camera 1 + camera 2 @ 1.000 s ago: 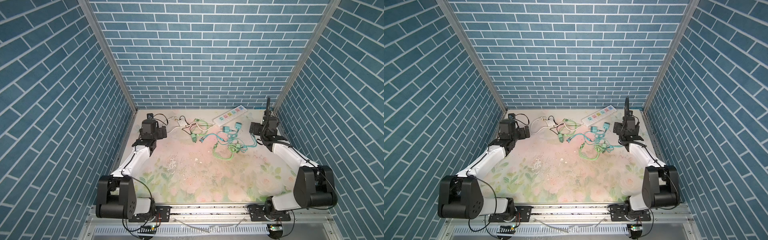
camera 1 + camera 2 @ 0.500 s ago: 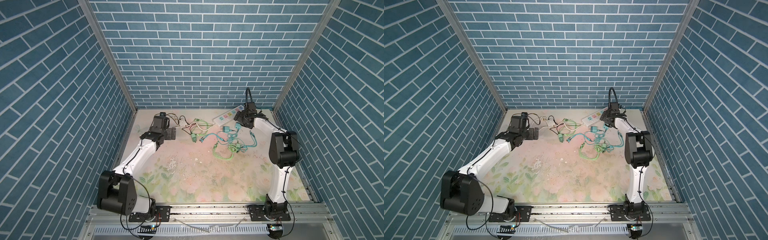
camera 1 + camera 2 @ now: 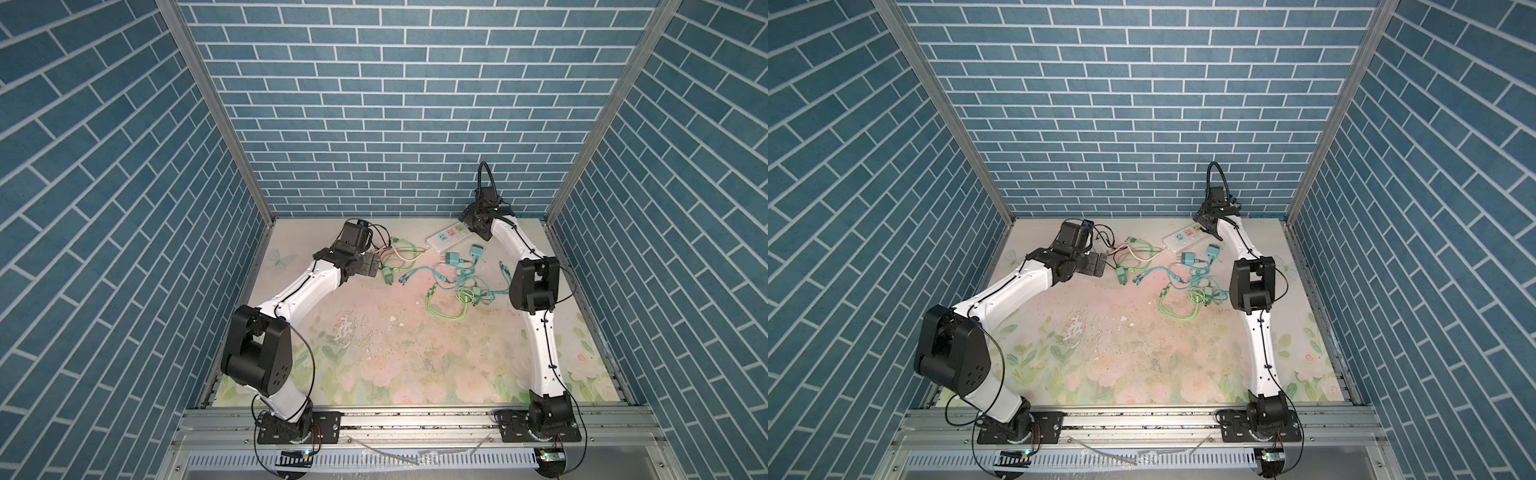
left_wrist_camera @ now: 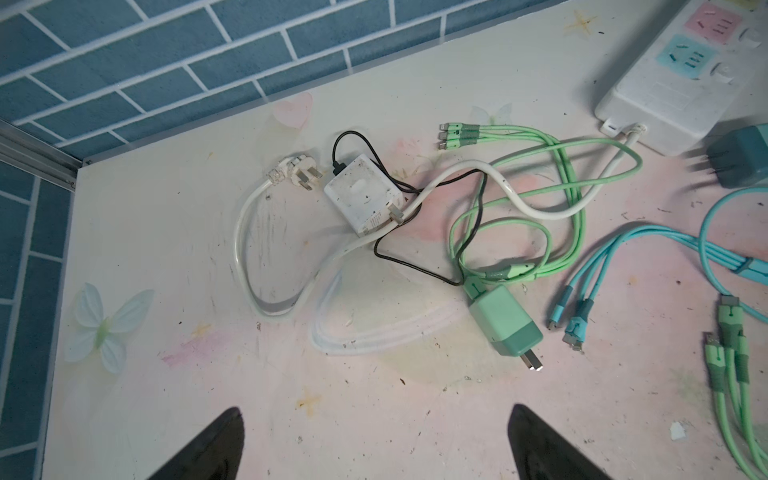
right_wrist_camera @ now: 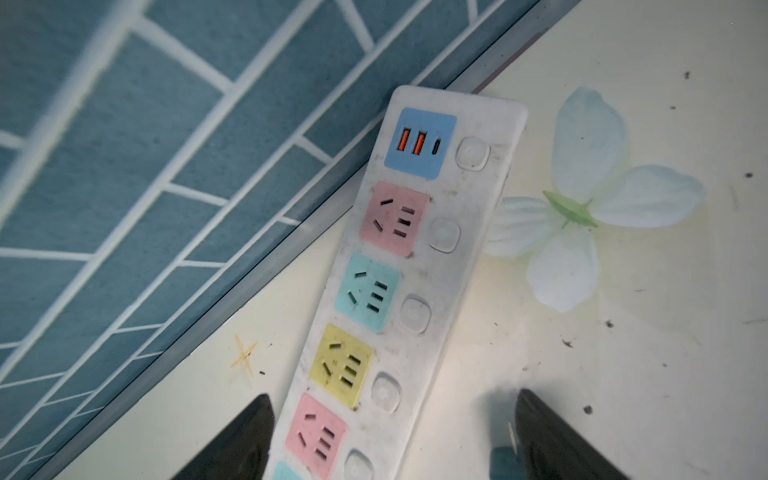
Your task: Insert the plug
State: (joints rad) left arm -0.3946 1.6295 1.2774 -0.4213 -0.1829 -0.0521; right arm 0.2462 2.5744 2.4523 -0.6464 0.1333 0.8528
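Green plastic, the plug (image 4: 505, 320) lies on its side just ahead of the left gripper (image 4: 376, 409), whose jaws stand wide apart. Likely light, rigid, slick: pinch its flat faces; its cable (image 4: 519, 272) may drag. Right gripper (image 5: 392, 395) gapes astride the strip (image 5: 399, 282).

The power strip (image 3: 451, 237) lies at the back of the table (image 3: 374, 332), right of centre, near the rear wall (image 3: 395, 124). Just before it sit the middle charger (image 3: 452, 258) and the right charger (image 3: 476, 252), cables (image 3: 465, 295) tangled in front. Further left lies the left charger (image 3: 387, 275), the cord (image 4: 557, 215) looped behind it.
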